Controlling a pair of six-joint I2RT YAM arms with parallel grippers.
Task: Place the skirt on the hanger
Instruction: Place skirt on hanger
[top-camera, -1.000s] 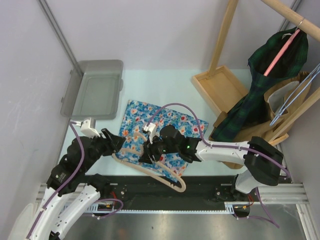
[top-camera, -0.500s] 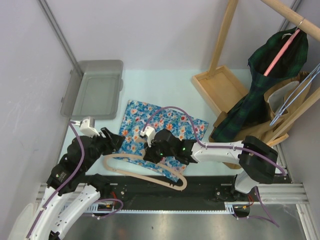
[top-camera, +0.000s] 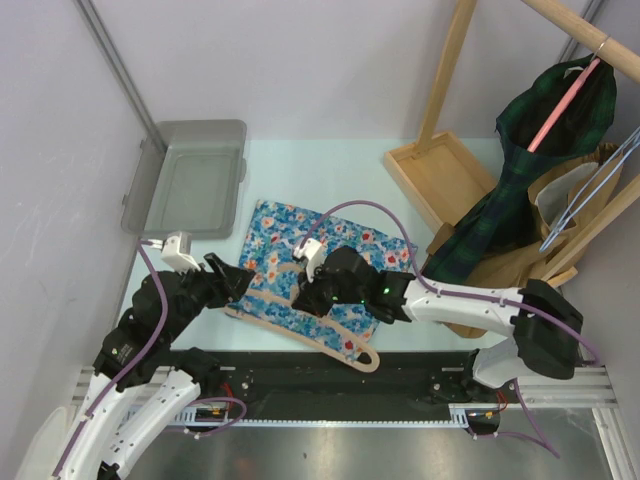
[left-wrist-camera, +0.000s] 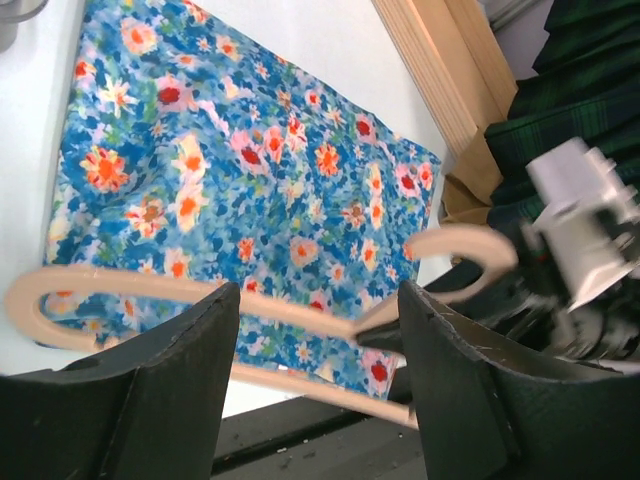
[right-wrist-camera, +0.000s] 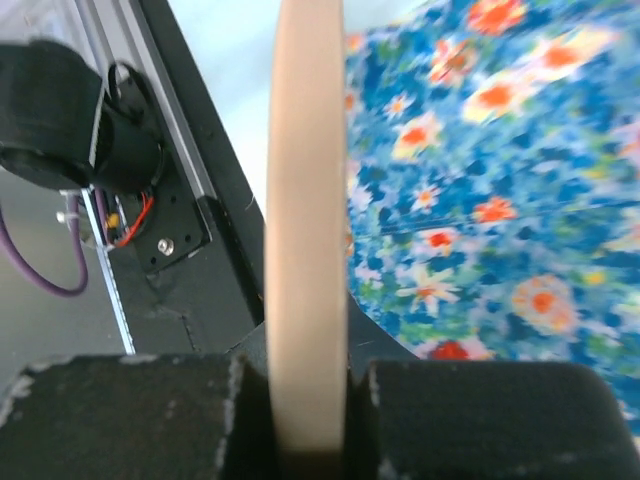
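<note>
Surface: pale surface walled at the left and back; grey tray in the far left corner, wooden rack with a green plaid dress on the right.
Skirt: the flowered skirt lies flat mid-surface, held by nothing.
Change: within the last second the right pincer has closed on the hanger and swung it round, so it now lies along the skirt's near edge, hook toward the far side.
Right pincer: pinching the hanger's bar.
Left pincer: the left pincer is spread, a little wider than before, and hovers at the hanger's left end holding nothing.
Meaning: hanger looks lined up with the skirt's edge; the skirt itself is not yet on it.
Room: open surface beyond the skirt and toward the tray; the black rail sits just beside the hanger's right end, and the rack crowds the right.
</note>
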